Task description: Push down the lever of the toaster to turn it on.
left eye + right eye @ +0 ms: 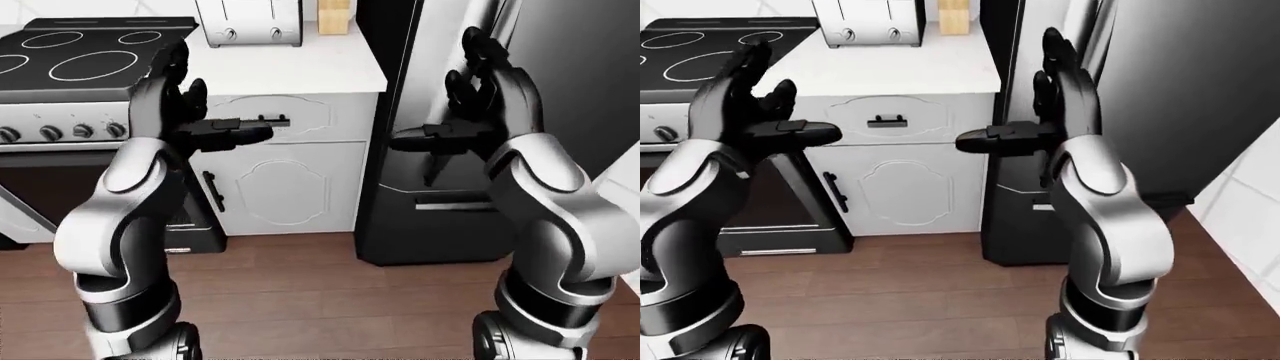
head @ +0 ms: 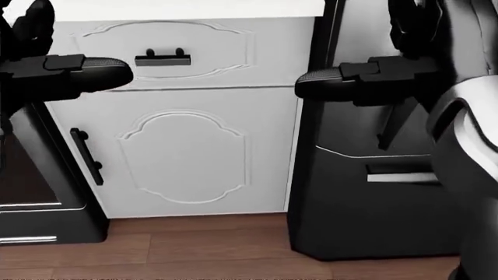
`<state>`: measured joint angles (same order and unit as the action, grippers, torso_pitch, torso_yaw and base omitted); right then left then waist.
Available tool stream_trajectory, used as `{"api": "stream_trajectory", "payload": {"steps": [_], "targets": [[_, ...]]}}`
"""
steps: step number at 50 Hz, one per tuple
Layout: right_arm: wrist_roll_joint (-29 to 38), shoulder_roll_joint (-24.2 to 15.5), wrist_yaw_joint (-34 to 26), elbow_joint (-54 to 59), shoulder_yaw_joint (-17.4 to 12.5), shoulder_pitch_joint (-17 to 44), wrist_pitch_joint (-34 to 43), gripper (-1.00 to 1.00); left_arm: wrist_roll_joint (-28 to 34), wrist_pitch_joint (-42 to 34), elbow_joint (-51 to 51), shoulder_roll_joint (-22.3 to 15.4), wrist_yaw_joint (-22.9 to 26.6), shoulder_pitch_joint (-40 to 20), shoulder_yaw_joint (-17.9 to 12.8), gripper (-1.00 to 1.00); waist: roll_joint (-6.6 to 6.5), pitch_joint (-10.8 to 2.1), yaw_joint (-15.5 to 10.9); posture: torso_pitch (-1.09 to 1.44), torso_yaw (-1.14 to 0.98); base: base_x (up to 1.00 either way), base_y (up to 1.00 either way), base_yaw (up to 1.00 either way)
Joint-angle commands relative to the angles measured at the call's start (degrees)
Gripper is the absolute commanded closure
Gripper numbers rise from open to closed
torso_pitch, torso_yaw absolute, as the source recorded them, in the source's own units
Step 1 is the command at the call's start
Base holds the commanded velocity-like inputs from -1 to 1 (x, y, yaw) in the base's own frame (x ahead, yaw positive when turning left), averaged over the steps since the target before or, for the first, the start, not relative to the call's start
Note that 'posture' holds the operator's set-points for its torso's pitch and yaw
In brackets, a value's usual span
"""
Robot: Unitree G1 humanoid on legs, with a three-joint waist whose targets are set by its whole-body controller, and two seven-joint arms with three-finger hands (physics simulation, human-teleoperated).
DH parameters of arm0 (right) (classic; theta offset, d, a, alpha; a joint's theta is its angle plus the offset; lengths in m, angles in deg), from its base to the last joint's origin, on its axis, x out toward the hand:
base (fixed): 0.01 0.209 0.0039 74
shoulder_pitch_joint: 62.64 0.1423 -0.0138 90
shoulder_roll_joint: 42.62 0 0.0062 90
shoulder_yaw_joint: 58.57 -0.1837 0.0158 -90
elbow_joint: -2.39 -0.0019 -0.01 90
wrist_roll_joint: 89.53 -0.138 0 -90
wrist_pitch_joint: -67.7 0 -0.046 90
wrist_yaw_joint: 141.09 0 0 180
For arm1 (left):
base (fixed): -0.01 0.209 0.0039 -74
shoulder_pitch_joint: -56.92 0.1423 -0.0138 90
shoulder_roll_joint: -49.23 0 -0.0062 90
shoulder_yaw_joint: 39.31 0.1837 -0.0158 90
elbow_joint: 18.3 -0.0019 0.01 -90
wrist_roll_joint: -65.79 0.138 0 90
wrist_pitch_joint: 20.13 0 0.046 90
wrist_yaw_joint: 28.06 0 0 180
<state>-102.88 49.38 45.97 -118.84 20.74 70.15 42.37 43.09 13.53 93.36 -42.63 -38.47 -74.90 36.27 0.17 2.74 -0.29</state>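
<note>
Toaster first: the silver metal toaster (image 1: 249,22) sits at the top edge of the left-eye view, on the white countertop (image 1: 300,67), between the black glass cooktop (image 1: 80,52) on its left and a pale wooden block (image 1: 334,15) on its right. I see two round knobs on its face, but I cannot make out the lever from here. Both my arms are raised in the middle of the frame, well below and apart from the toaster. My left hand (image 1: 172,101) is released, fingers spread upward and thumb jutting toward the frame's centre, holding nothing. My right hand (image 1: 1058,94) is likewise unclenched and empty, fingers up, in front of the dark glossy refrigerator (image 1: 1160,97). Between the hands stands the white panelled cabinet (image 2: 183,151) with a black drawer handle (image 2: 163,59).
</note>
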Motion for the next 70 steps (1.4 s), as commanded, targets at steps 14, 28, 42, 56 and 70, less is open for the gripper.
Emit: {"api": "stream_trajectory", "payload": {"steps": [14,28,42,56,70], "targets": [[-5.6,-2.1,2.71,-3.93,-2.47,4.06,2.48,-1.0,-5.46,-0.12,3.31,-2.51,-3.9,-2.72,0.13,-1.0,-2.59,-2.08,0.56,0.0,0.0,0.0,0.1,0.0],[-8.15,-3.22,4.38,-3.49,-2.26,3.76,1.43,-1.0,-6.8,-0.85,4.14,-2.38,-4.45,-2.81,0.29,-1.0,1.76,-2.32,0.16,0.0,0.0,0.0,0.13,0.0],[-9.73,-3.62,5.62,-3.65,-2.36,4.07,1.57,-1.0,-7.4,-1.22,4.48,-2.5,-5.08,-3.12,0.05,-1.0,-2.8,-2.2,0.61,0.0,0.0,0.0,0.23,0.0],[-11.03,-3.75,6.27,-3.8,-2.37,3.74,1.36,-1.0,-7.99,-1.01,4.7,-2.68,-5.43,-3.08,0.24,-1.0,2.2,-2.41,0.31,0.0,0.0,0.0,0.25,0.0],[-11.7,-4.01,6.49,-4.22,-2.35,3.94,1.58,-1.0,-10.79,-2.59,6.71,-2.88,-7.03,-4.14,-0.02,-1.0,-2.39,-1.96,0.99,0.0,0.0,0.0,0.4,0.0]]}}
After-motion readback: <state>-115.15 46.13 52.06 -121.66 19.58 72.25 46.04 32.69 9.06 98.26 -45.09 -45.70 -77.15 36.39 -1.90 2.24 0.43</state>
